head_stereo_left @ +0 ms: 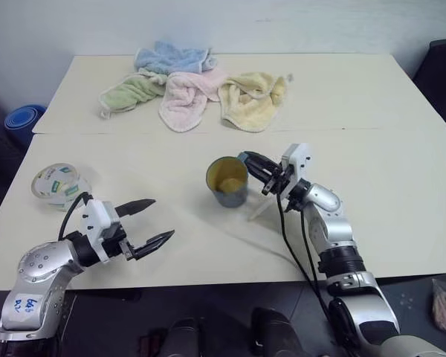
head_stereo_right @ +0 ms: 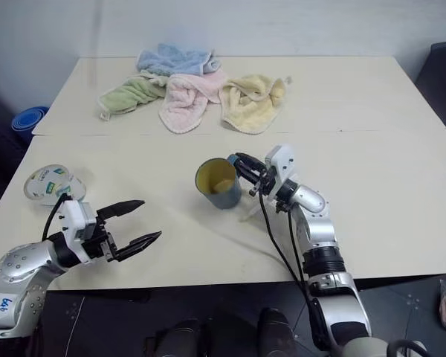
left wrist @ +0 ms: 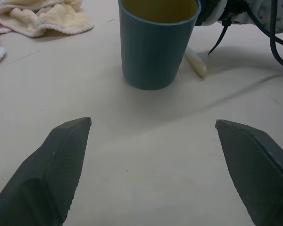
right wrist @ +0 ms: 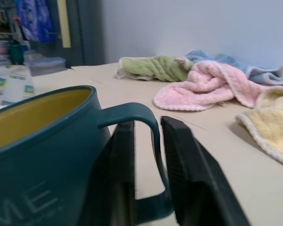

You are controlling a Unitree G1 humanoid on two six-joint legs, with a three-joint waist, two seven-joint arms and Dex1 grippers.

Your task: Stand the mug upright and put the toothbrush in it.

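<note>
The right end effector [head_stereo_left: 262, 172] is reaching to the mug [head_stereo_left: 227, 182], and its two black fingers [right wrist: 188, 174] are sitting on either side of the mug's handle [right wrist: 141, 123] with a small gap, so it is hard to say whether they are squeezing it or letting go. The mug is tilted near the middle of the surface [head_stereo_left: 386, 193], with its yellow inside facing up. It is looking like light, hard plastic, smooth and a bit slippery, so the handle or the rim is looking like the best place to hold it. The toothbrush [head_stereo_left: 259, 210] is lying flat on the surface just beside the mug, partly under the right arm. It is thin, stiff and light, so pinching it around the middle should work, though picking it off the flat surface may be tricky. The left end effector [head_stereo_left: 154, 222] is hovering with its fingers spread wide and nothing in them, well apart from the mug. A clear tape roll [head_stereo_left: 58, 184] is sitting off to the left, and soft towels [head_stereo_left: 197, 93] are lying in a heap at the back. Nothing is blocking the mug's open top.
</note>
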